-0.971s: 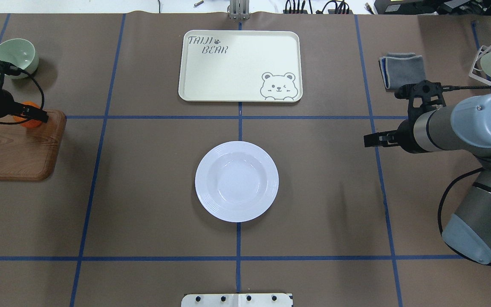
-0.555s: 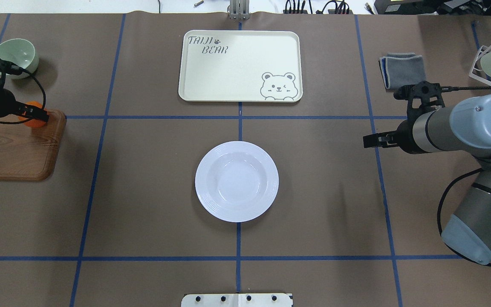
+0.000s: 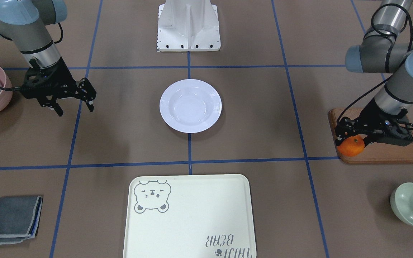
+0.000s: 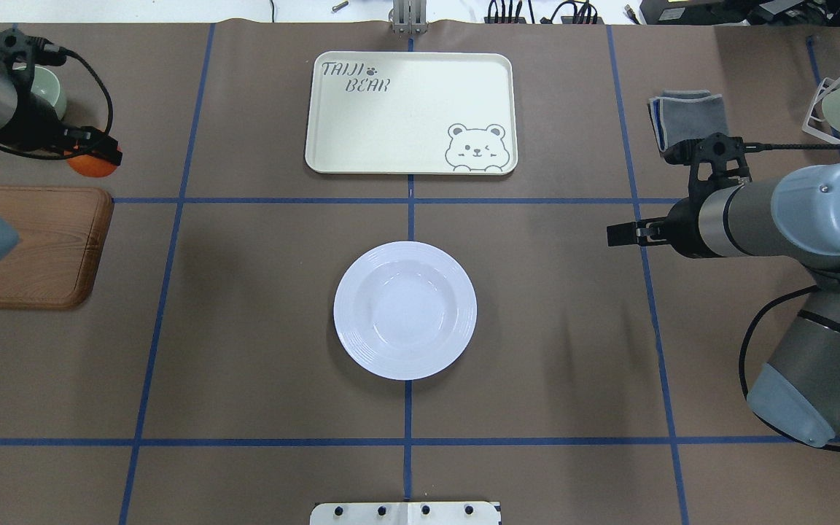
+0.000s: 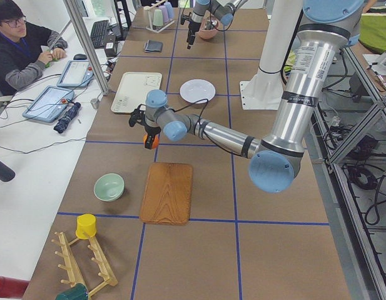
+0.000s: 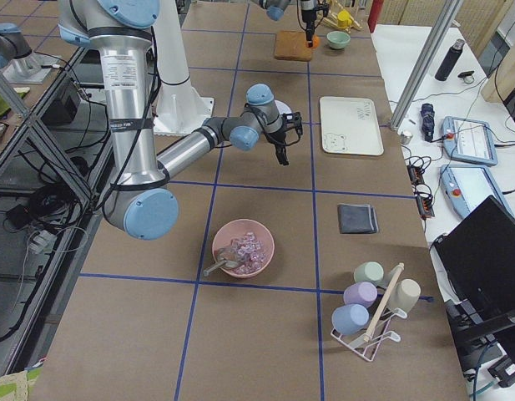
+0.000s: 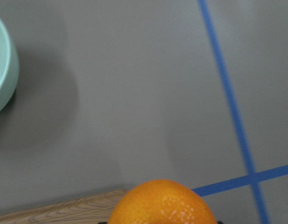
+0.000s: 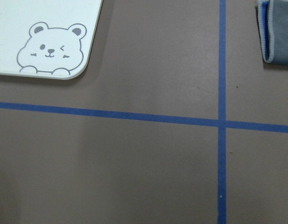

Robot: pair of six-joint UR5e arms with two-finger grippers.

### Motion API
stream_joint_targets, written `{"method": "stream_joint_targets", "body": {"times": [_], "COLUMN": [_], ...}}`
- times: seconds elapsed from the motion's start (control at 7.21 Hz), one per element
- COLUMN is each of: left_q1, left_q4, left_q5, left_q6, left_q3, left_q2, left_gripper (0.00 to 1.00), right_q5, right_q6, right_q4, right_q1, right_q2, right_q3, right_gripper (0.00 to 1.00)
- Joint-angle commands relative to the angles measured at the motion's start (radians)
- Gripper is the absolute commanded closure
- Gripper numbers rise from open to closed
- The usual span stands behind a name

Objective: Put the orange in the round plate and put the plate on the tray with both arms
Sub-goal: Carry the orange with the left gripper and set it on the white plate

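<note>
Left claw [image 3: 352, 140] is gripping the orange [image 3: 351, 147], holding it in the air near the corner of a wooden board [image 3: 384, 153]. Right claw [image 3: 75, 110] is hovering, jaws apart. Plate [image 3: 190, 106] is resting mid-worktop [image 3: 264, 125], apart from the tray [image 3: 192, 215].

I work over a long table [image 4: 259, 306] covered in matt brown sheeting, marked into squares by blue tape lines [image 4: 165, 292]. Along one long edge of the table runs a white bench [image 5: 17, 206], where a person [image 5: 17, 50] sits with tablets [image 5: 50, 102] and a keyboard [image 5: 100, 31] in front of them. A slanted aluminium post [image 5: 89, 50] rises between the table and the bench. Beyond the table's other long edge I see a grey floor [image 5: 368, 250] strewn with black cables [image 5: 374, 209]. The light on the table is even and the shadows are soft.
</note>
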Motion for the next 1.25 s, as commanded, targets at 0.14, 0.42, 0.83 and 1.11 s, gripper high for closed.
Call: {"method": "stream_joint_targets", "body": {"times": [0.14, 0.42, 0.83, 1.11], "left_q1": [0.193, 0.293, 0.492, 0.574], "left_q4": [0.213, 0.348, 0.353, 0.352], "left_q5": [0.081, 0.141, 0.274, 0.344], "left_q6": [-0.357, -0.514, -0.714, -0.774], "left_q3": [-0.088, -0.103, -0.088, -0.042], "left_q2": [-0.209, -0.335, -0.402, -0.437], "left_gripper": [1.0, 1.0, 1.0, 1.0], "right_q5": [-0.001, -0.005, -0.357, -0.514], "right_q6": [0.306, 0.669, 0.887, 0.924], "right_q4": [0.254, 0.43, 0.541, 0.676], "right_q1": [-0.023, -0.049, -0.29, -0.41], "right_q2": [0.001, -0.002, -0.001, -0.01], "right_q3": [-0.069, -0.083, -0.086, -0.122], "right_gripper": [0.02, 0.02, 0.01, 0.01]}}
